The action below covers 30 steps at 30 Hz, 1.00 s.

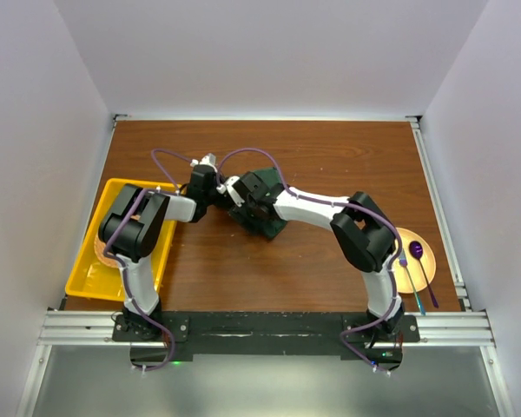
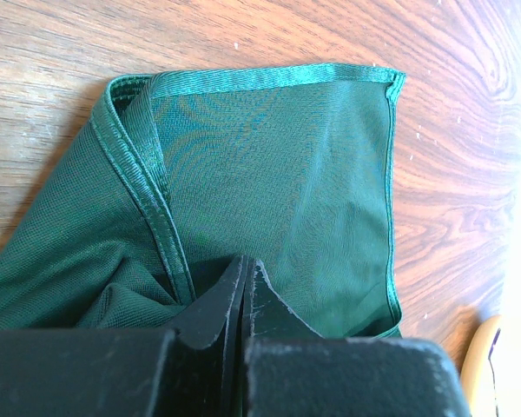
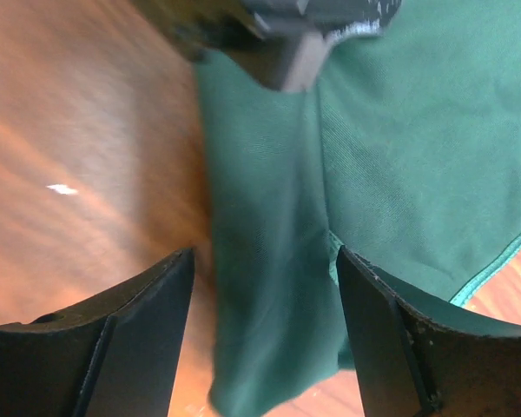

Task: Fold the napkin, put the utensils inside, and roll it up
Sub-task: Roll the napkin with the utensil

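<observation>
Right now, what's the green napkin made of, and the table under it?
The napkin looks like thin woven cloth, maybe polyester: fine mesh weave, soft folds, a shinier ribbed hem. The table looks like varnished wood or wood-look laminate: brown grain lines with a slight sheen.

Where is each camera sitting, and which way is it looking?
Top camera: above and behind the robot, looking down at the table, the napkin, the left arm and right arm whole.
Left wrist camera: on the left wrist, looking down along the shut left claw pinching the napkin.
Right wrist camera: on the right wrist, looking down past the open right claw at the napkin; the left claw shows at the top.
Shared: all three see the napkin.
</observation>
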Each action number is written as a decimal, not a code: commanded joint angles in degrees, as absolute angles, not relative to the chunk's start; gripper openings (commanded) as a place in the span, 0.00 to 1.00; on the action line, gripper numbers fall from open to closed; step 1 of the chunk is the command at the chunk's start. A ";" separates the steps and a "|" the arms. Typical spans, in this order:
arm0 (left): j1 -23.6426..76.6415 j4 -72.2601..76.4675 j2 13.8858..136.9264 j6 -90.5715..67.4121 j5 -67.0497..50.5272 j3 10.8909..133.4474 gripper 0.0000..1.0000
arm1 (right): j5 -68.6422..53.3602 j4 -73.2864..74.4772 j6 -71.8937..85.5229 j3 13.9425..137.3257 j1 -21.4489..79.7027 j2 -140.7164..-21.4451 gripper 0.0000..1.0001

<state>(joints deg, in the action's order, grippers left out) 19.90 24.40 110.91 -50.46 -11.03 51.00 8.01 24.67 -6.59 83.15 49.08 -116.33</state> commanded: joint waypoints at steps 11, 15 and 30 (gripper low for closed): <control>19.77 9.15 107.78 -43.52 -8.61 49.48 0.00 | 0.28 24.26 0.00 82.54 47.29 -118.48 0.00; 19.69 5.02 99.95 -40.79 -7.74 51.76 0.00 | -16.54 21.98 6.32 78.15 42.29 -117.51 0.00; 19.69 20.54 85.24 -43.33 -16.43 41.40 0.17 | -55.98 13.99 28.47 78.58 30.24 -133.33 0.00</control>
